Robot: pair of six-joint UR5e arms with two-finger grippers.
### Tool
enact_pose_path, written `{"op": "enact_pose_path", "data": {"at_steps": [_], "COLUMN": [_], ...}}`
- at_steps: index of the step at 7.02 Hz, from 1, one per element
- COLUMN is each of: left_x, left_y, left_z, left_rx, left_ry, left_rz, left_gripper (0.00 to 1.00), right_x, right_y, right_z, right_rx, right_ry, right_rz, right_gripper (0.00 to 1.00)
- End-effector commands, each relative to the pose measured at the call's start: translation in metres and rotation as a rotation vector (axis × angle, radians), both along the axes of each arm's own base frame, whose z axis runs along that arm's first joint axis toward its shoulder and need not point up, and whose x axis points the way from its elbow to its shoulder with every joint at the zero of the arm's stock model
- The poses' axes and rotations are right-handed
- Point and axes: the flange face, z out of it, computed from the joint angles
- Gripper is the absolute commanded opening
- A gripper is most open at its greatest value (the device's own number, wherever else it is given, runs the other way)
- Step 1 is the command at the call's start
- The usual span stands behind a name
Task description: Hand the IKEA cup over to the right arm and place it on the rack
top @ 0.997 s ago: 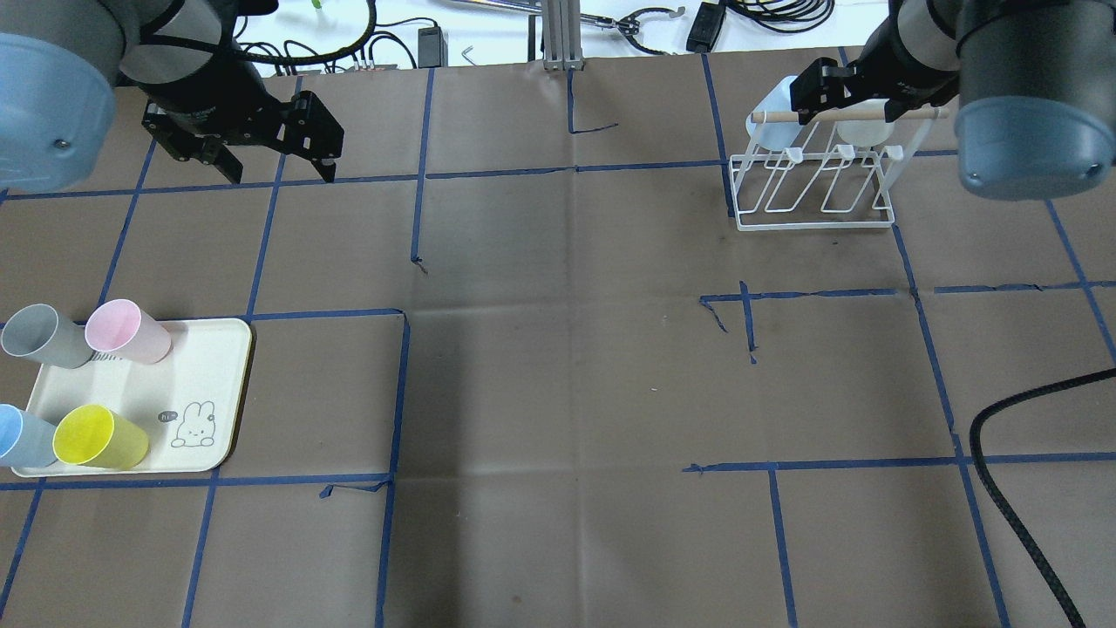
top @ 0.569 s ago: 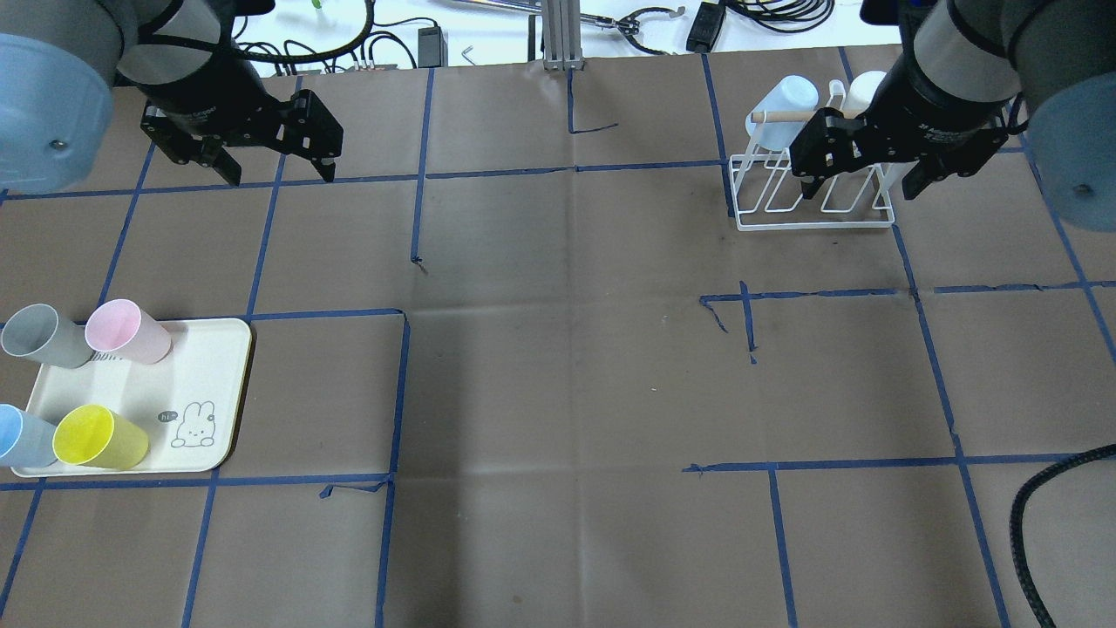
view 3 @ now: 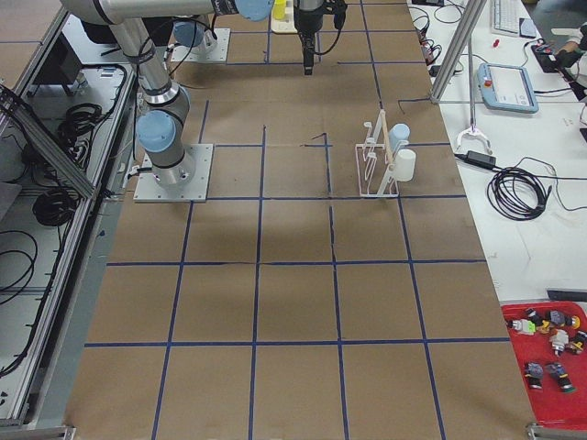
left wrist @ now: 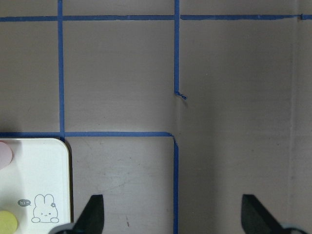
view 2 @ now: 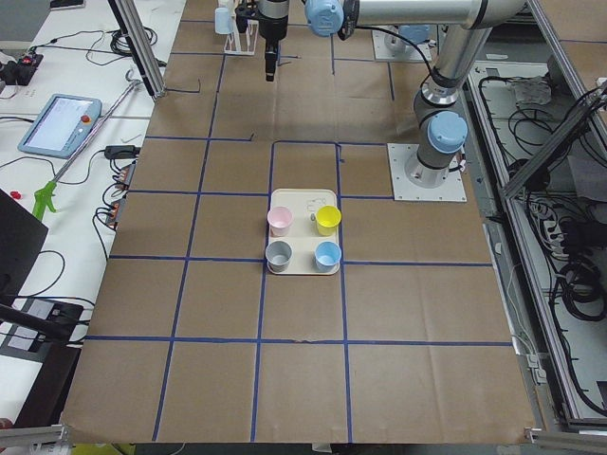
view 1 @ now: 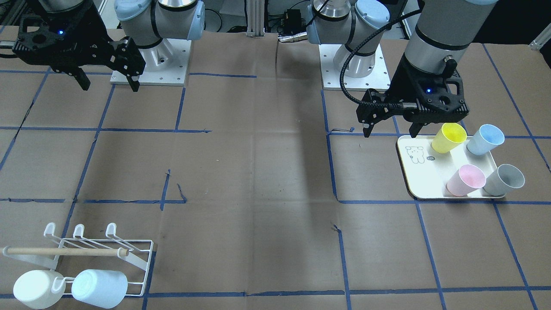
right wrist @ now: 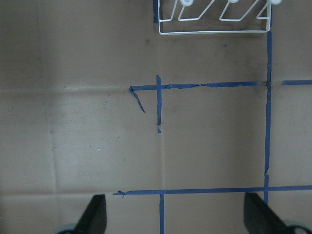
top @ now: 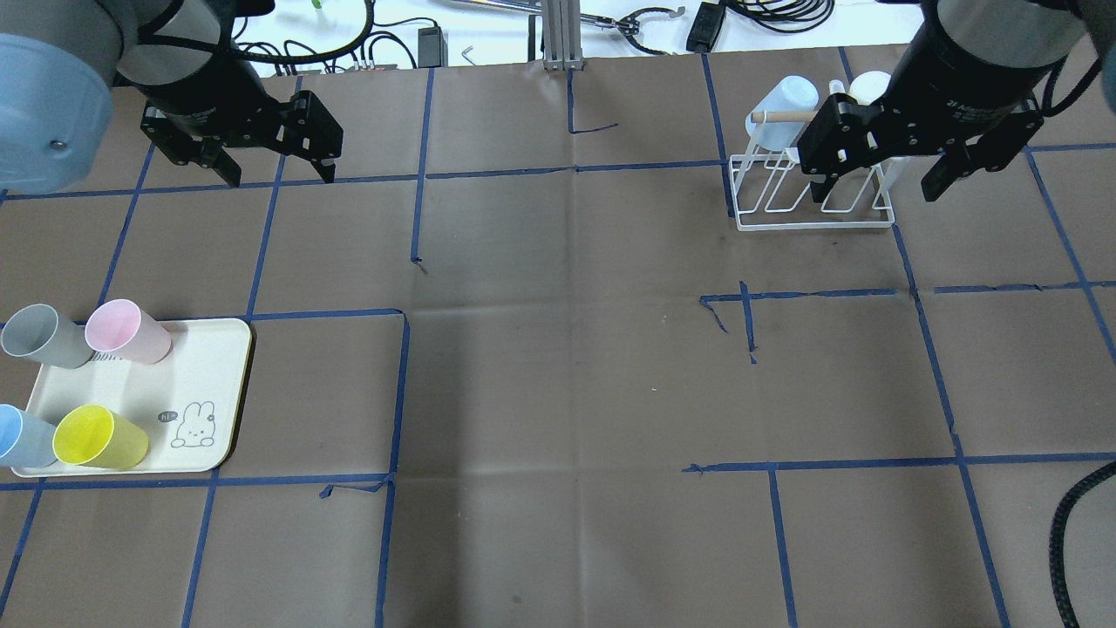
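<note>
Several IKEA cups stand on the cream tray (top: 209, 384): grey (top: 39, 336), pink (top: 126, 331), blue (top: 22, 436) and yellow (top: 96, 436). My left gripper (top: 281, 174) hangs open and empty over the table, beyond the tray; the front view shows this left gripper (view 1: 391, 132) beside the yellow cup (view 1: 449, 137). The white wire rack (top: 815, 187) holds a pale blue cup (top: 789, 100) and a white cup (top: 867, 87) behind its wooden dowel. On the right arm, the right gripper (top: 876, 174) is open and empty, above bare table, back from the rack toward the robot.
Blue tape lines grid the brown paper table. Cables and tools lie past the far edge (top: 697, 26). A black hose (top: 1068, 523) loops in at the lower right. The left wrist view catches the tray corner (left wrist: 39, 175); the right wrist view catches the rack's base (right wrist: 214, 31).
The right gripper has drawn back from the rack's cups toward the robot, open and empty throughout. The left arm and the tray's cups have not moved.
</note>
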Motion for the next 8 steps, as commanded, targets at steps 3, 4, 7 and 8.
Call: {"op": "enact_pose_path", "data": {"at_steps": [3, 4, 7, 8], "left_x": [0.0, 0.0, 0.0, 0.0], "left_y": [0.0, 0.0, 0.0, 0.0], "left_z": [-0.001, -0.001, -0.002, -0.002], "left_rx": [0.001, 0.001, 0.005, 0.005], "left_ry": [0.002, 0.002, 0.002, 0.002], "left_rz": [0.0, 0.0, 0.0, 0.0], "left_gripper": [1.0, 1.0, 1.0, 1.0], "right_x": [0.031, 0.031, 0.032, 0.031], "right_y": [0.009, 0.008, 0.006, 0.004], "right_z": [-0.012, -0.013, -0.014, -0.016], "right_rx": [0.014, 0.014, 0.016, 0.02], "right_ry": [0.0, 0.0, -0.001, 0.0], "right_rz": [0.011, 0.014, 0.014, 0.014], "right_gripper": [1.0, 1.0, 1.0, 1.0]}}
